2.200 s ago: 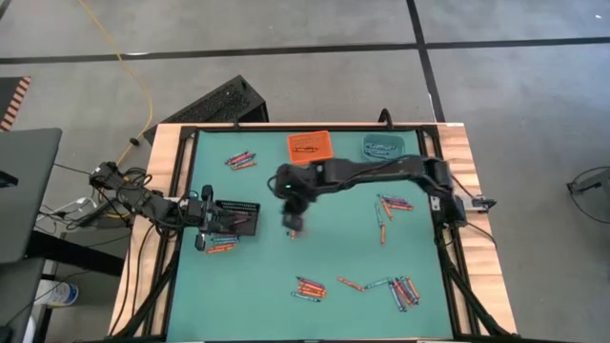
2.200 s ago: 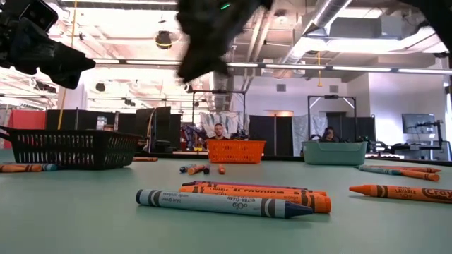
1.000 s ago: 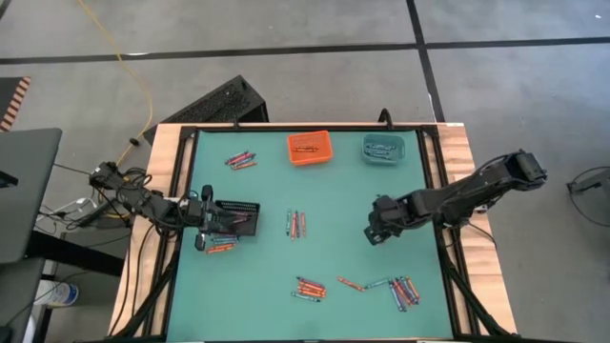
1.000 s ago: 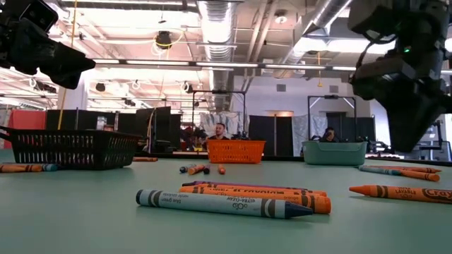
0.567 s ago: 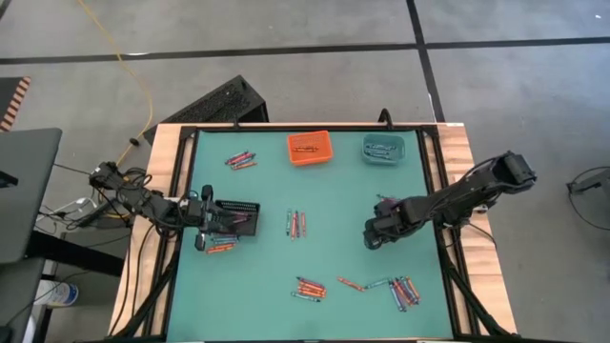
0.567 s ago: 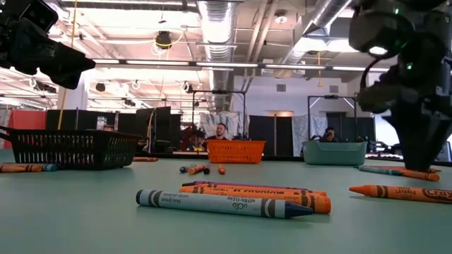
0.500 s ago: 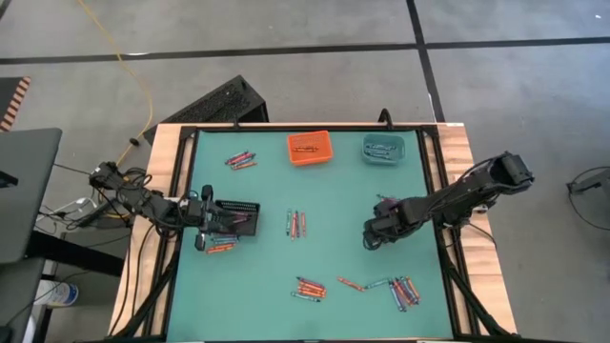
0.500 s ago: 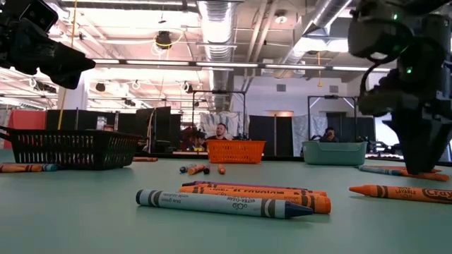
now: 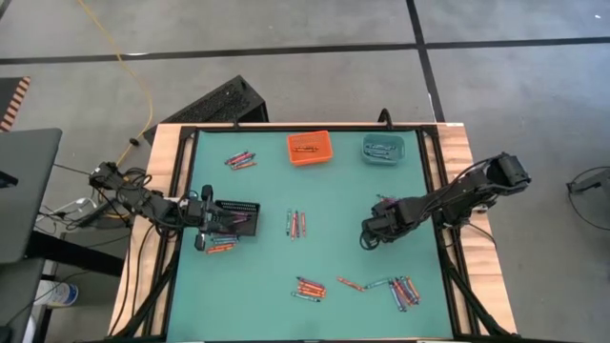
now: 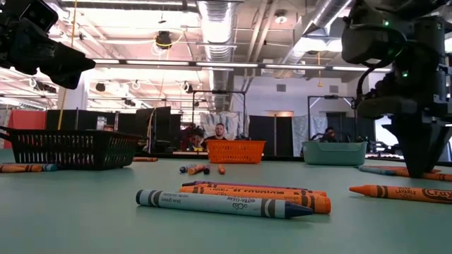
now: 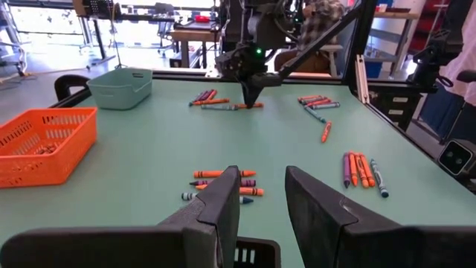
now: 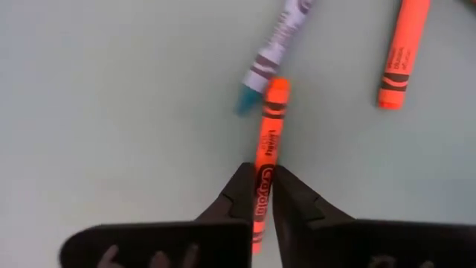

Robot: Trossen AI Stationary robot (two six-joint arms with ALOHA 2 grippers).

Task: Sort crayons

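Orange crayon [image 12: 266, 160]: paper-wrapped wax stick lying flat on the smooth green table [image 9: 334, 195], at 3 o'clock.
Right gripper [image 12: 260, 195]: fingers pinched narrow around it; only its wrist view shows this.
Left gripper [image 11: 262, 197]: parted, empty, at 9 o'clock over the black mesh bin [image 9: 232, 215].

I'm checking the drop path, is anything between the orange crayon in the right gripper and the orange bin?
Yes, a teal crayon at its end. The right gripper pinches the orange crayon low on the mat; past the teal crayon, the mat toward the orange bin looks bare.
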